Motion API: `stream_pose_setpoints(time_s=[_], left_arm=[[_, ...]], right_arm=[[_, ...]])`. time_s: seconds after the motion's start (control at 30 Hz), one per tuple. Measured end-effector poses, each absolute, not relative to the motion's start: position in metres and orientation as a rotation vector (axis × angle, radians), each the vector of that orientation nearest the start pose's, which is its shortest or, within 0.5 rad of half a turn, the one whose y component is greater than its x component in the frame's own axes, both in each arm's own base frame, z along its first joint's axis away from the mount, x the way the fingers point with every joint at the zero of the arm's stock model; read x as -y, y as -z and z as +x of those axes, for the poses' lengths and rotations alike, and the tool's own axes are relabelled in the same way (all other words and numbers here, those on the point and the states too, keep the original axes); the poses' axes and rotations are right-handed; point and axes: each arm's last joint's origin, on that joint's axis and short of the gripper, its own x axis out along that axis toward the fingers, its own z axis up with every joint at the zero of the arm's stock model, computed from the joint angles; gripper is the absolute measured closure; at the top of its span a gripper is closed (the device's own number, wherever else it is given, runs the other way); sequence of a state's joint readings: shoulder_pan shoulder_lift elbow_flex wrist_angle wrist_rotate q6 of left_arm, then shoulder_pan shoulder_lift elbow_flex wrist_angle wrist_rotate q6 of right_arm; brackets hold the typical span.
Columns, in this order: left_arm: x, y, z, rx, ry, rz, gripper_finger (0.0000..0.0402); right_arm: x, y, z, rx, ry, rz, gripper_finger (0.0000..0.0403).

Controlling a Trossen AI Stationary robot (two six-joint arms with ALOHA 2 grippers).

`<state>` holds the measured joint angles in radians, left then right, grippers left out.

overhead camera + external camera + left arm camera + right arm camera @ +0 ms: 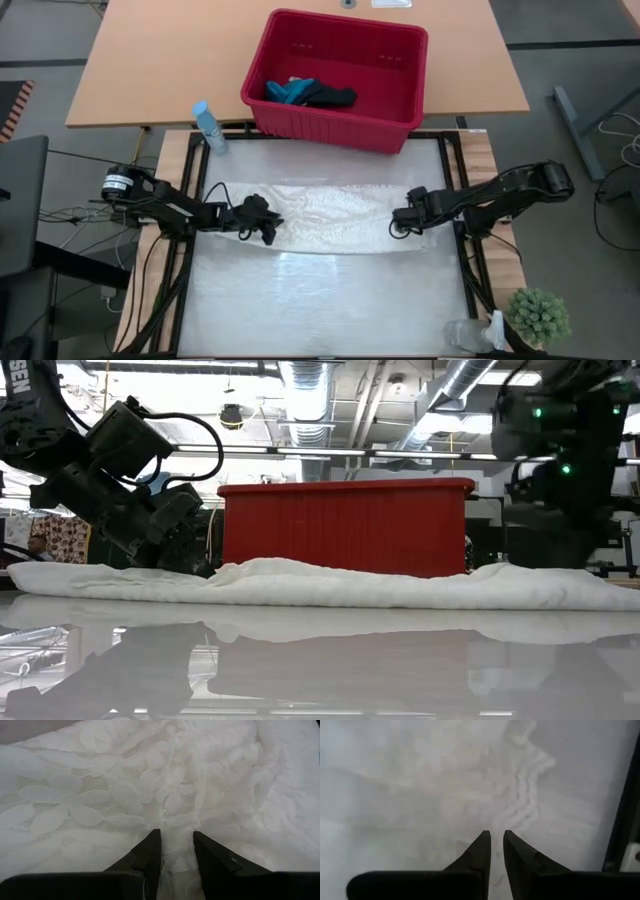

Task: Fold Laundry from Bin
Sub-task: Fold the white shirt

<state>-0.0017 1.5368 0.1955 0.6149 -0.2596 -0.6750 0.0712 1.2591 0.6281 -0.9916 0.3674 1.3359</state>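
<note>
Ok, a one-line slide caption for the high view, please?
Both grippers, left and right, are at opposite ends of the white lacy cloth; dark and teal laundry waits in the red bin.

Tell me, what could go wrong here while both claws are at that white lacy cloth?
The left gripper is still part open on the white lacy cloth, so it might slip out when lifted. The right gripper sits at the cloth's scalloped edge and may close on little fabric. If the two lift unevenly, the cloth could bunch instead of folding flat.

Grey floor (pixel 570 60), wooden desk (pixel 160 50), ceiling ducts (pixel 310 380), potted plant (pixel 538 315)
</note>
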Motion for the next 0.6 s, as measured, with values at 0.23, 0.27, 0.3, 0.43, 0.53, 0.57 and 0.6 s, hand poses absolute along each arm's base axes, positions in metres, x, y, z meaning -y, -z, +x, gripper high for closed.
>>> stream_pose_setpoints(time_s=[0.23,0.27,0.3,0.43,0.53,0.57,0.6], left_arm=[[-0.007,-0.079,0.197,-0.603,-0.473,-0.552,0.03],[-0.007,-0.079,0.197,-0.602,-0.472,-0.552,0.03],[-0.007,-0.079,0.197,-0.602,-0.472,-0.552,0.03],[-0.007,-0.079,0.197,-0.602,-0.471,-0.55,0.03],[-0.007,-0.079,0.197,-0.602,-0.471,-0.549,0.03],[-0.007,-0.079,0.197,-0.601,-0.471,-0.549,0.03],[-0.007,-0.079,0.197,-0.602,-0.471,-0.549,0.03]], right_arm=[[-0.007,-0.177,0.169,-1.104,1.059,0.684,0.0309],[-0.008,-0.177,0.17,-1.121,1.036,0.696,0.0297],[-0.009,-0.177,0.17,-1.133,1.017,0.716,0.0282],[-0.009,-0.178,0.171,-1.207,0.943,0.75,0.0198],[-0.007,-0.181,0.173,-1.202,0.936,0.773,0.0131],[-0.006,-0.182,0.173,-1.196,0.945,0.771,0.0112],[-0.004,-0.182,0.173,-1.188,0.96,0.764,0.0095]])
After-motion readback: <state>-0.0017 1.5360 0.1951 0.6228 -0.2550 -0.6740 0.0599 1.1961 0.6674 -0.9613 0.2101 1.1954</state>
